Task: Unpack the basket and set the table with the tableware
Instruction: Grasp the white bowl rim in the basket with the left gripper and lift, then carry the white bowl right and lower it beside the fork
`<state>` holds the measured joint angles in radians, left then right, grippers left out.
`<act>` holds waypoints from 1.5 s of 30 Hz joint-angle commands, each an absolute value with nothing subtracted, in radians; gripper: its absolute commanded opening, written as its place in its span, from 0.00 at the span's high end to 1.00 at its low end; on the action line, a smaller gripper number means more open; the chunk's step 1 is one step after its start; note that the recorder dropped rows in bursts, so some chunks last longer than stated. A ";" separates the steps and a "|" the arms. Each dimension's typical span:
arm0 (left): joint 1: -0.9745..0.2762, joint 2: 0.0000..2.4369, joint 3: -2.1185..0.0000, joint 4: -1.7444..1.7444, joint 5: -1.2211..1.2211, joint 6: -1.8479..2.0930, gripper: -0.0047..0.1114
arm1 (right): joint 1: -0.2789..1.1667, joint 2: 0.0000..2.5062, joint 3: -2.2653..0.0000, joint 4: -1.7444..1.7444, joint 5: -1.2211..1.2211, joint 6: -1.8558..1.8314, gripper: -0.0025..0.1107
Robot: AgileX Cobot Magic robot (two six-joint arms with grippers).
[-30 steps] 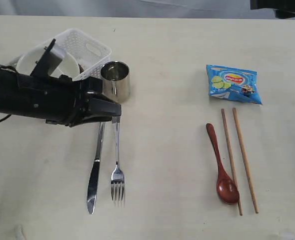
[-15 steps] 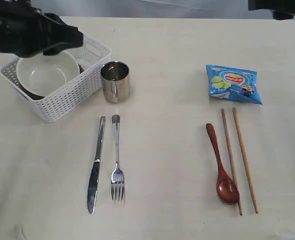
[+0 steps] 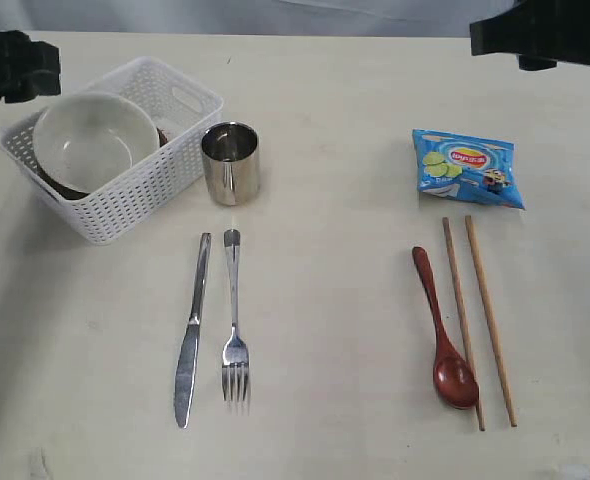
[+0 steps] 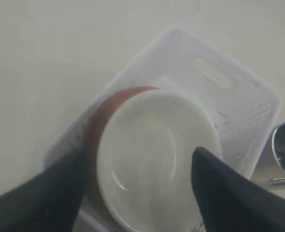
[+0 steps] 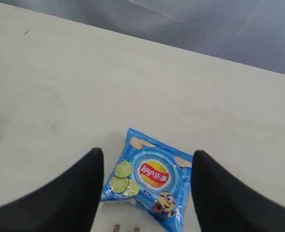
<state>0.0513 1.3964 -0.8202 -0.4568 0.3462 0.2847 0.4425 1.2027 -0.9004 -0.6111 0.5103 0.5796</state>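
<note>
The white basket [image 3: 125,205] stands at the table's [image 3: 325,300] back left. It holds the cream bowl [image 3: 93,140], which rests on a red-brown plate [image 4: 101,118]. My left gripper [image 4: 138,151] hovers open above the bowl with nothing between its fingers. The steel cup [image 3: 231,162] stands beside the basket. In front of the cup lie the knife [image 3: 190,335] and fork [image 3: 234,320], side by side. On the right lie the wooden spoon [image 3: 443,330] and two chopsticks [image 3: 475,320]. My right gripper [image 5: 147,153] hangs open and empty above the blue snack packet [image 5: 154,176].
The blue snack packet [image 3: 468,166] lies just behind the chopsticks. Dark parts of the left arm [image 3: 10,68] and the right arm [image 3: 545,30] reach in at the back corners. A grey backdrop runs behind the table's far edge.
My left arm has pulled back from the fork's handle to above the basket, and its jaws have spread wider. The fork stays on the table. The right arm has edged further into the exterior view.
</note>
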 commanded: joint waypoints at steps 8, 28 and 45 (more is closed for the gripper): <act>0.059 1.563 -0.825 -0.432 0.247 0.279 0.45 | 0.438 1.204 -0.892 -0.609 0.480 0.577 0.52; 0.059 1.617 -0.825 -0.459 0.177 0.279 0.96 | 0.438 1.204 -0.892 -0.609 0.476 0.577 0.52; 0.040 1.270 -0.825 -0.669 0.364 0.309 0.96 | 0.438 1.204 -0.892 -0.611 0.476 0.577 0.52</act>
<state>0.0558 1.3093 -0.8207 -0.6072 0.3193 0.2890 0.4425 1.2027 -0.8929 -0.6111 0.4819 0.5796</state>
